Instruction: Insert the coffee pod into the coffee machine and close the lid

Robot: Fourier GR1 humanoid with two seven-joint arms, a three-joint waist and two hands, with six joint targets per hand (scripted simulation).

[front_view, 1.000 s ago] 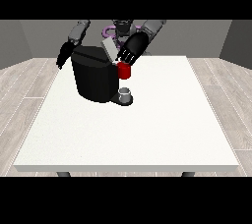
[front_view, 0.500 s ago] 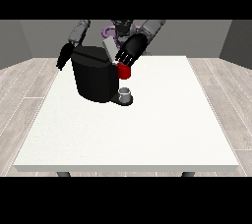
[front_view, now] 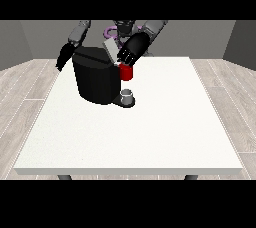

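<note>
Lighting even and fairly bright, appearing to come from overhead. White table [front_view: 150,132] reading as the brightest surface, with no glare or hot spots showing on it. Coffee machine [front_view: 96,79] reading as a near-uniform black mass, its surface detail mostly lost in the dark tone; only a faint soft shadow sitting at its base. Grey back wall [front_view: 200,37] darkening slightly toward the corners. Wooden floor [front_view: 25,102] lit flat, without distinct shadows. Edges of small things looking soft. Table edges running straight, no bending visible toward the frame borders.
</note>
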